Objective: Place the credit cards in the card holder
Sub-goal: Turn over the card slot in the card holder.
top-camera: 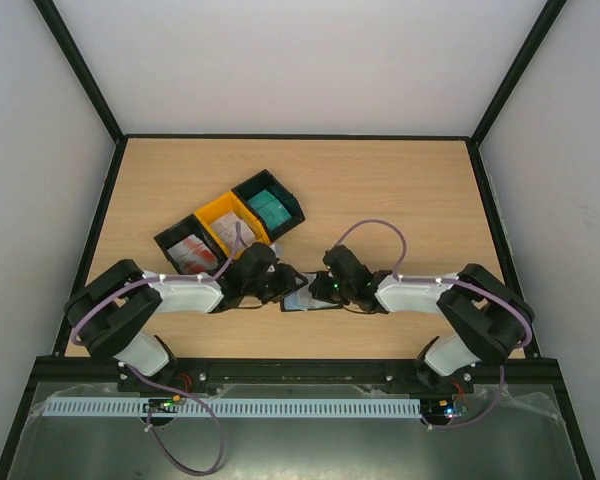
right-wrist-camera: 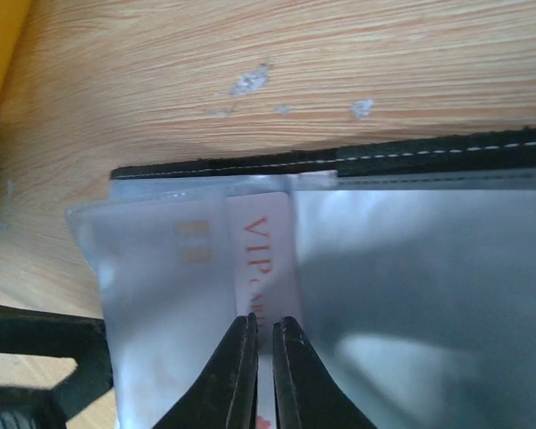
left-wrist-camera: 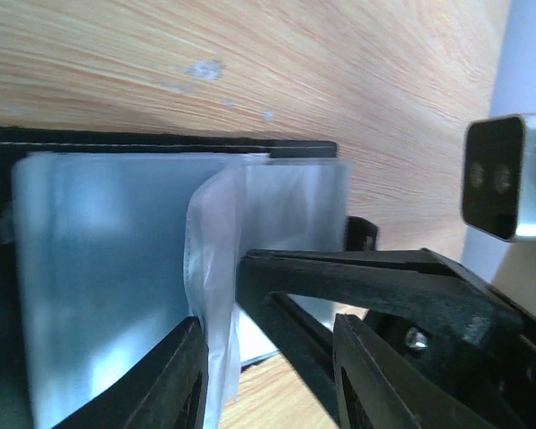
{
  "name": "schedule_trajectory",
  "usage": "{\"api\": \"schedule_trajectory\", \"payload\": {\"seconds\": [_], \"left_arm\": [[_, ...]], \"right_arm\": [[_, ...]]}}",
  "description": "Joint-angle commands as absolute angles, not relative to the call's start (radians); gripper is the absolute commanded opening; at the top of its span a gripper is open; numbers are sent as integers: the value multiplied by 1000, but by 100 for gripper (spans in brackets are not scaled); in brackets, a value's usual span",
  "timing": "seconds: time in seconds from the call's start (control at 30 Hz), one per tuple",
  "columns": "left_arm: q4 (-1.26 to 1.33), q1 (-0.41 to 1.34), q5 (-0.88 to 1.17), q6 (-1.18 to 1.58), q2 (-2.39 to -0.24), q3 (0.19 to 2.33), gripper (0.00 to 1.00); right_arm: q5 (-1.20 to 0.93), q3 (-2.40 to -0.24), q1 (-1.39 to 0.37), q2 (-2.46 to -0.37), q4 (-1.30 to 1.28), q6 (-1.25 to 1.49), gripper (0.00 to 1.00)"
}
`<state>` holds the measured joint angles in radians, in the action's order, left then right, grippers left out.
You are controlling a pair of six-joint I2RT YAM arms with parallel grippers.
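Left hand (left-wrist-camera: 268, 357): I see it spread, straddling a clear sleeve (left-wrist-camera: 216, 232) flap.
Right hand (right-wrist-camera: 265, 326): I see it pinching the card (right-wrist-camera: 263, 255).
Card: at the holder's sleeve.
Holder (top-camera: 310, 301): open on the surface (top-camera: 380, 190), between both hands.

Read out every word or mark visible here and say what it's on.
"VIP": red letters on the white credit card in the card holder.
Smaller red line beside it: blurred, unreadable.
Gold marks under the clear sleeve alongside: unreadable.
Print on the binned cards: too small.
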<state>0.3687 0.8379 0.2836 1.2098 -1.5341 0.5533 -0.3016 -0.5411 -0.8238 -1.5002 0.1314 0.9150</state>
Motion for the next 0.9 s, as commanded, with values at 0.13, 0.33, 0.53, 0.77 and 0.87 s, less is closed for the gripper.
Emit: {"api": "schedule_trajectory", "payload": {"seconds": [0.13,0.33,0.53,0.77,0.87], "left_arm": [[527,872,380,1215,-1531,598,40],[530,874,395,1195,-1564,607,40],[528,876,412,1182,-1601,631,40],[477,877,407,1151,-1636,666,41],[459,877,398,1139,-1647,675,41]], "right_arm": [[-364,-497,-841,-1479,172,973,8],[-305,-470,-841,-1450,195,998,9],[-227,-453,-841,-1405,164,1000,10],[-120,-462,-841,-1337,79,1002,13],[-41,-465,-841,-1277,19,1000,14]]}}
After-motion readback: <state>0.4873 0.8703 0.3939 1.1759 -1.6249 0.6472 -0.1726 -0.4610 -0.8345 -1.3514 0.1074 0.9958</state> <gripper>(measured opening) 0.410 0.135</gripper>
